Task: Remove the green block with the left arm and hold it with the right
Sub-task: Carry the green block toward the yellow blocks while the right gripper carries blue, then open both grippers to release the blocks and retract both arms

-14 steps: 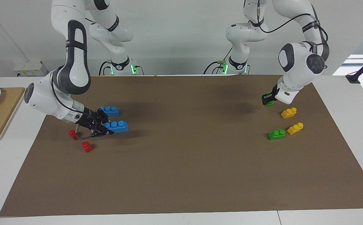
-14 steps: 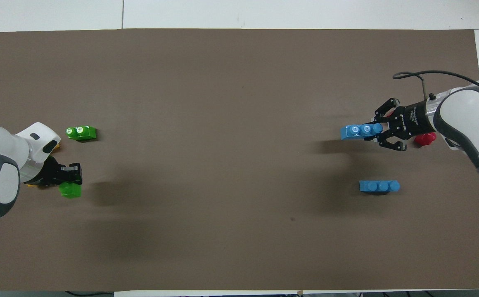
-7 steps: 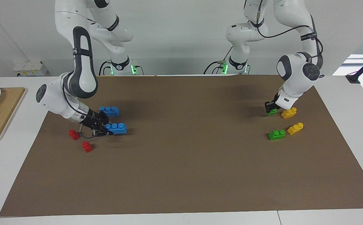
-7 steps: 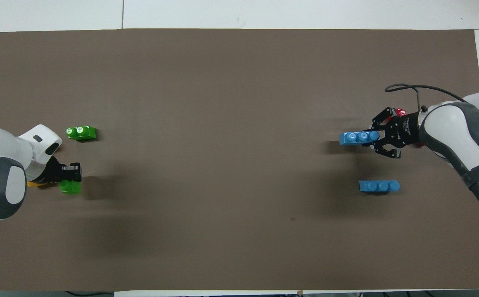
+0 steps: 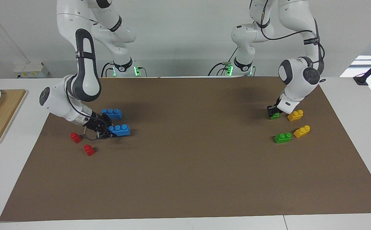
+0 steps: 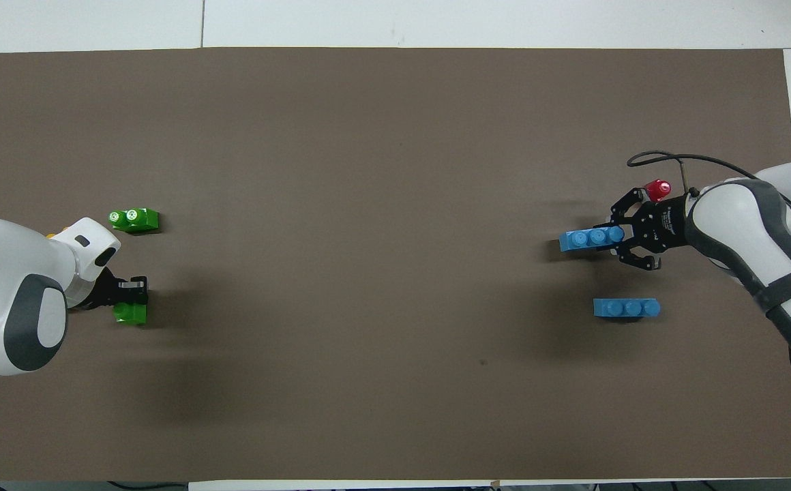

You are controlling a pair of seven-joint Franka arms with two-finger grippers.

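I count two green blocks, two yellow blocks, two blue blocks and two red blocks on the brown mat (image 5: pixel 188 179). One green block (image 5: pixel 274 115) is pinched in the left gripper (image 5: pixel 273 112) and sits low at the mat, though I cannot tell whether it touches; it is just beside a yellow block (image 5: pixel 295 115) at the left arm's end. The other green block (image 5: pixel 282 137) lies loose, farther from the robots, next to the second yellow block (image 5: pixel 302 131). My left arm is bent sharply down, wrist tipped toward the mat. My right arm reaches low and steeply down, and the right gripper (image 5: pixel 108 130) has its jaws closed on one end of a blue block (image 5: pixel 119 129). The second blue block (image 5: pixel 112 113) lies nearer the robots. The two red blocks (image 5: pixel 75 137) (image 5: pixel 89 149) lie near the right gripper.
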